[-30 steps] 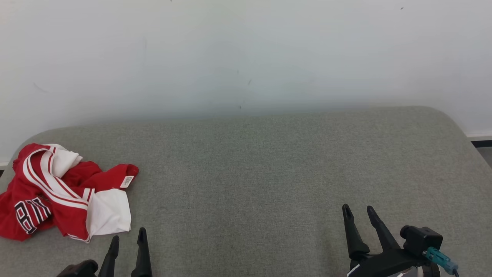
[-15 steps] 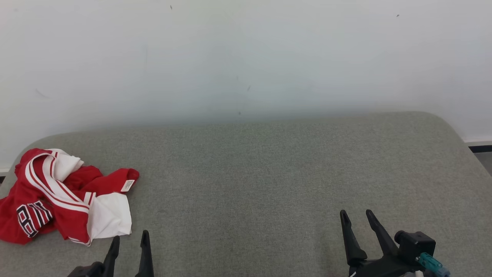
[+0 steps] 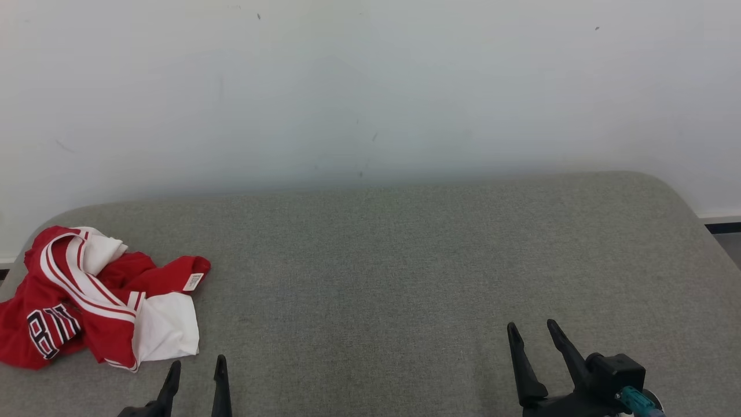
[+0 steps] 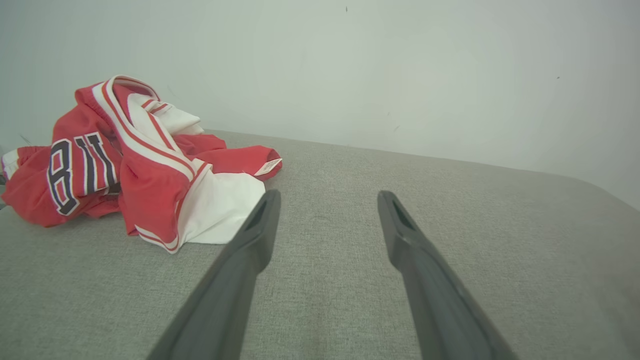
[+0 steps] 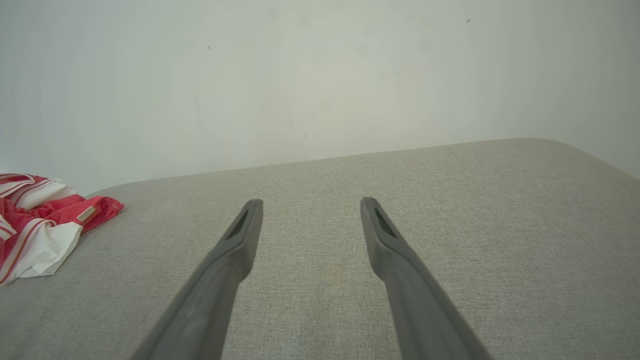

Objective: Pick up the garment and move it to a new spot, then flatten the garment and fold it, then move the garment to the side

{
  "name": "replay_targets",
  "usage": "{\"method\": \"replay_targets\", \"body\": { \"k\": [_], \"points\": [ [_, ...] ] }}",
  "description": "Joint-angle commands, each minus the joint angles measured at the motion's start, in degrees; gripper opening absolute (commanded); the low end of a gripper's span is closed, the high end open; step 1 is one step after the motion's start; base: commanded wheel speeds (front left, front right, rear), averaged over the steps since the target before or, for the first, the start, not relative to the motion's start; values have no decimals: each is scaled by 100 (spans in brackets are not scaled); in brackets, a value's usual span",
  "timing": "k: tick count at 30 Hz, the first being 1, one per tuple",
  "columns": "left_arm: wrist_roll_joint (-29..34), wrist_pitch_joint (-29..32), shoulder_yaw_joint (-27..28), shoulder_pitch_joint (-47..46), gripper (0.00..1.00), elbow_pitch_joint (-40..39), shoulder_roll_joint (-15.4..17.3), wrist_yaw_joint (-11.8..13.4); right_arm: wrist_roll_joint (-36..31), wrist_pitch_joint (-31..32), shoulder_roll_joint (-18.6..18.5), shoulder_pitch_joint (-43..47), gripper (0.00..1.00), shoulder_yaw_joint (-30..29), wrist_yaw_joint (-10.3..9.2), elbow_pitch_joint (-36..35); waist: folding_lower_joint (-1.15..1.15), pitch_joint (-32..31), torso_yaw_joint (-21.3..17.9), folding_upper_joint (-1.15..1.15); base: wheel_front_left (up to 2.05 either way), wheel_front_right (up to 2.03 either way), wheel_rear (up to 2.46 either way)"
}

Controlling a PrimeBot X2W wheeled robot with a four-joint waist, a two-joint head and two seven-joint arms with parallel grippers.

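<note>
The garment [image 3: 98, 301] is a red and white jersey with black lettering, crumpled in a heap at the far left of the grey cushioned surface [image 3: 393, 260]. It also lies at the left in the left wrist view [image 4: 130, 160] and at the left edge in the right wrist view [image 5: 40, 225]. My left gripper [image 3: 197, 366] is open at the bottom left, just below and right of the garment, apart from it; nothing sits between its fingers [image 4: 327, 195]. My right gripper [image 3: 532, 329] is open and empty at the lower right [image 5: 310, 202], far from the garment.
A plain white wall [image 3: 370, 87] rises right behind the grey surface. The surface has rounded corners at the far left and far right [image 3: 666, 185]; a dark strip of floor edge [image 3: 723, 227] shows past the right corner.
The whole head view has shifted, so the camera moved: the surface and garment sit a little lower in the picture. Both grippers show lower in it and stay open.
</note>
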Motion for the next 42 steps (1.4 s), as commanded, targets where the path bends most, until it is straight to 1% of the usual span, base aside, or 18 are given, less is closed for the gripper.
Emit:
{"method": "replay_targets", "body": {
  "k": [1, 13, 27, 30, 33, 34, 42],
  "points": [
    [151, -52, 11, -8, 100, 18, 24, 19, -112, -52, -16, 25, 100, 28, -11, 18, 1, -7, 2, 0, 0, 0, 0],
    [507, -168, -25, 22, 100, 54, 17, 61, -444, -200, -17, -48, 100, 54, -12, 167, 1, -45, -7, 0, 0, 0, 0],
    [385, -161, -42, 9, 100, 93, 12, 72, -385, -238, -16, -35, 100, 29, -12, 194, 1, -52, 33, 0, 0, 0, 0],
    [372, -161, -37, -15, 100, 87, 14, 75, -373, -244, -14, 9, 100, 4, -12, 193, 1, -57, 152, 0, 0, 0, 0],
    [351, -161, -17, -18, 100, 87, 14, 66, -353, -255, -15, 19, 100, 23, -12, 180, 1, -60, 351, 0, 0, 0, 0],
    [351, -161, -17, -18, 100, 87, 14, 66, -353, -255, -15, 19, 100, 23, -12, 180, 1, -60, 351, 0, 0, 0, 0],
    [418, -159, 74, 74, 100, 78, 18, 75, -230, -295, -14, 73, 100, 135, -12, 193, 1, -113, 1156, 0, 0, 0, 0]
  ]
}}
